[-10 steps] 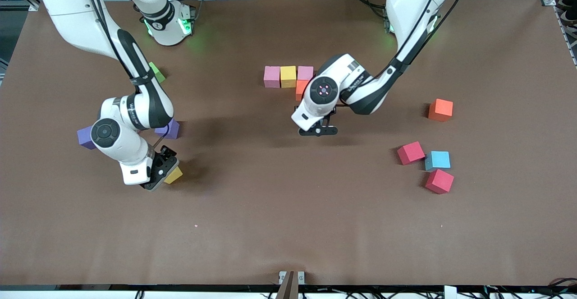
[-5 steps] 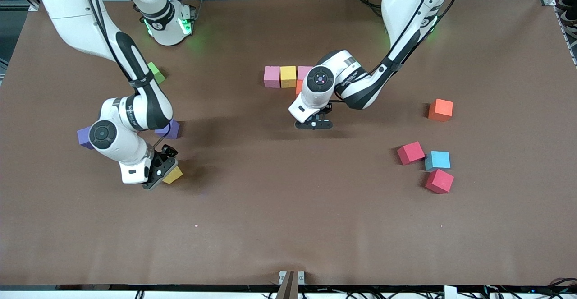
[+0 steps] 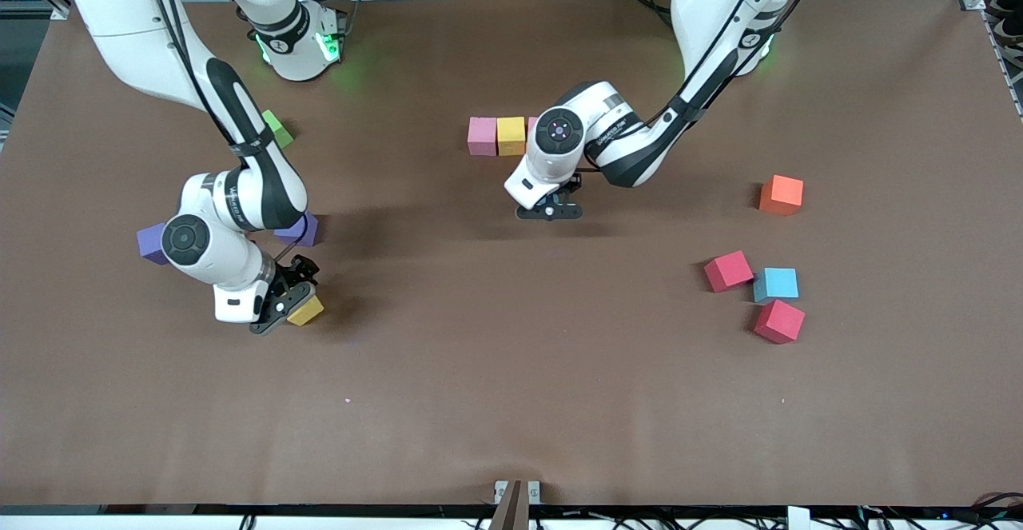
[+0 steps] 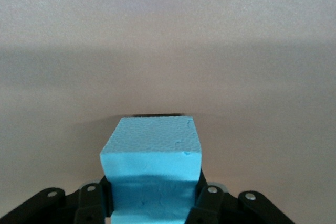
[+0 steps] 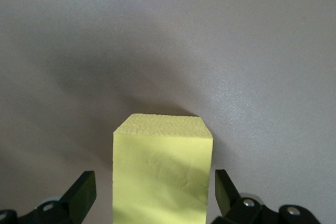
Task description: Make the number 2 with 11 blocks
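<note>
Blue block [image 4: 151,169] in left claw [image 3: 548,212] has moved toward the row.

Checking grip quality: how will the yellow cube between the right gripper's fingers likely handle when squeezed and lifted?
The yellow cube looks like matte foam, so probably light and slightly squashy. Its flat faces suggest no rolling. The right gripper stands open around it.

near-camera table [image 3: 511,402] bare | red blocks [image 3: 728,271] sit clear of left arm's end
</note>
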`<state>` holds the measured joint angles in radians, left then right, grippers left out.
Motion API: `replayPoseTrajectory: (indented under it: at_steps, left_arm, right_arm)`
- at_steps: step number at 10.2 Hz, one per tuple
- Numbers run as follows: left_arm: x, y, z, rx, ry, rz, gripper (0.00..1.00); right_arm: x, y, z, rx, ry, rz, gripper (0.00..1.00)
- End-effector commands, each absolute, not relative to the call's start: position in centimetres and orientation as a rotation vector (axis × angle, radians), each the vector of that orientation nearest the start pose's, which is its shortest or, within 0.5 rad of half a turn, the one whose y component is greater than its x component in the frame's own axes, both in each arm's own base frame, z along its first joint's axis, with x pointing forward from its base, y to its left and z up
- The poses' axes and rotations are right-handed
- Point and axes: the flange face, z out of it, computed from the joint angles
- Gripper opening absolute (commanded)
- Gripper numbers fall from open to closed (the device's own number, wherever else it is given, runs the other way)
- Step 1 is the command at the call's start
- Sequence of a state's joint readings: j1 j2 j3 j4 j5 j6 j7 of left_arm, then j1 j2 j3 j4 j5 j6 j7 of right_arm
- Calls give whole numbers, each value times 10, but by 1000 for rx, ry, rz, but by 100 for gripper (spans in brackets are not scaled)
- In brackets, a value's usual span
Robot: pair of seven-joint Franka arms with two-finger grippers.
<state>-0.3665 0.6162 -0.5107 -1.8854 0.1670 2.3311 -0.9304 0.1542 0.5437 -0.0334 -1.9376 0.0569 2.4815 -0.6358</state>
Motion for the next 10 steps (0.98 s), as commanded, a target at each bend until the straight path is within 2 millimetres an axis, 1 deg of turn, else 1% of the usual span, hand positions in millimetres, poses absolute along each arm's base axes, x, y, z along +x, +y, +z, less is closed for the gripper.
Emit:
replayPoseTrajectory:
  at_steps: [1,3,5,8,10]
  left_arm:
    - [406,-467,209,-3163,-2,267,0]
    - [405,-467,206,-3161,-5,274,0]
    - [402,-470,207,-3163,-8,276,0]
    - [399,-472,204,-3160,-2,284,0]
    - [393,-476,201,-3149,27,267,0]
  right_arm:
    - [615,75,200,-2931,-1050,-2,100]
    - [615,75,200,-2931,-1050,-2,100]
    - [616,71,201,-2936,-1037,-7,100]
    - [617,72,201,-2953,-988,-8,100]
    - [618,72,201,-2953,-987,-15,100]
